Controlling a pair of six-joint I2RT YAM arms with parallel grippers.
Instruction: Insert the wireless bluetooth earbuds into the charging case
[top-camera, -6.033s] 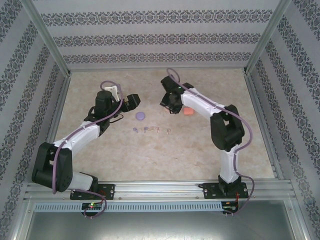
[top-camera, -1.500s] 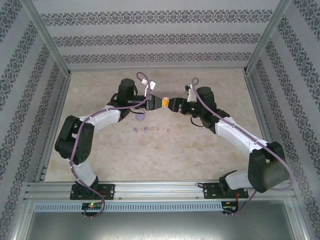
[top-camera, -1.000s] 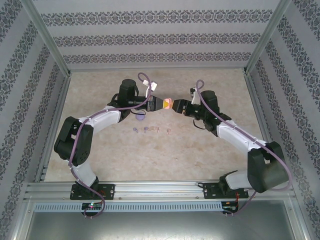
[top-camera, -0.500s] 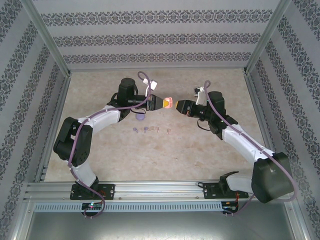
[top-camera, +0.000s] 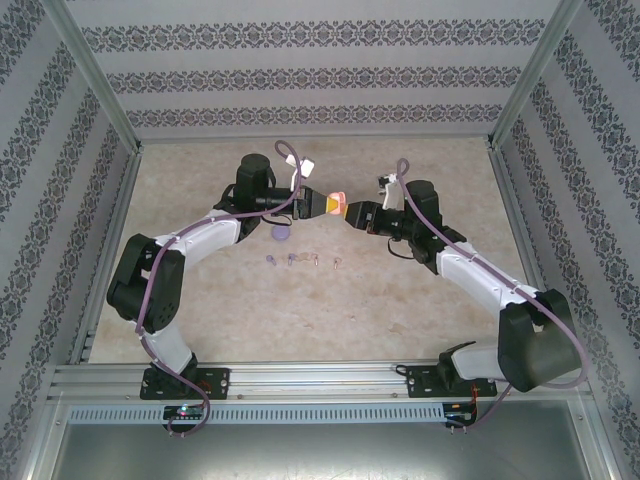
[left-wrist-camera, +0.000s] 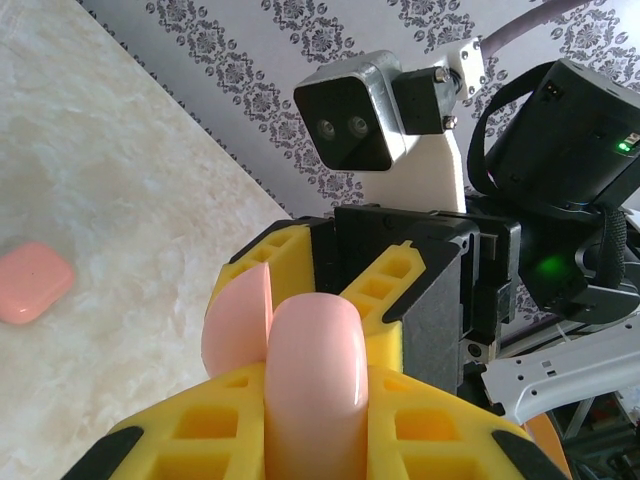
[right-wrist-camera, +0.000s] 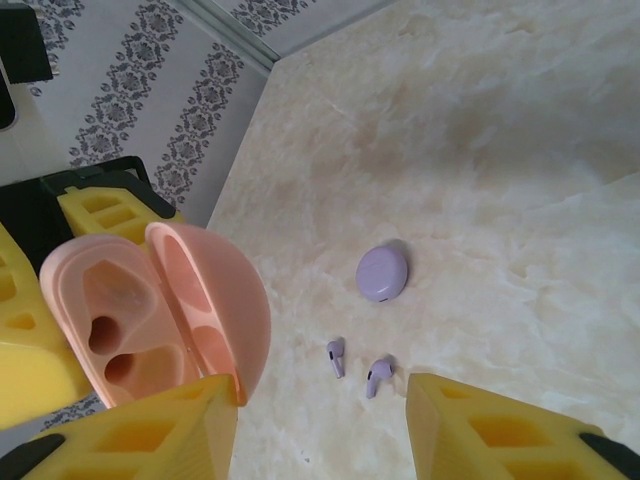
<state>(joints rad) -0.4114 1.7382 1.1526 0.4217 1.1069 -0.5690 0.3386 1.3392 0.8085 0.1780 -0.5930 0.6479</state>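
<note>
Marble table (right-wrist-camera: 500, 150) below; left gripper (top-camera: 320, 204) pinches the open pink case (right-wrist-camera: 120, 320), sockets empty; right gripper (right-wrist-camera: 320, 425), spread, faces it, purple earbuds (right-wrist-camera: 337, 357) beneath.

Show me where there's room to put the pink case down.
Bare: the wide stretch of table between the row of earbuds and the arm bases, and the far strip along the back wall. Crowded: the middle, where the purple case lies by the earbuds, beside the left gripper holding the open pink case and the right gripper.
</note>
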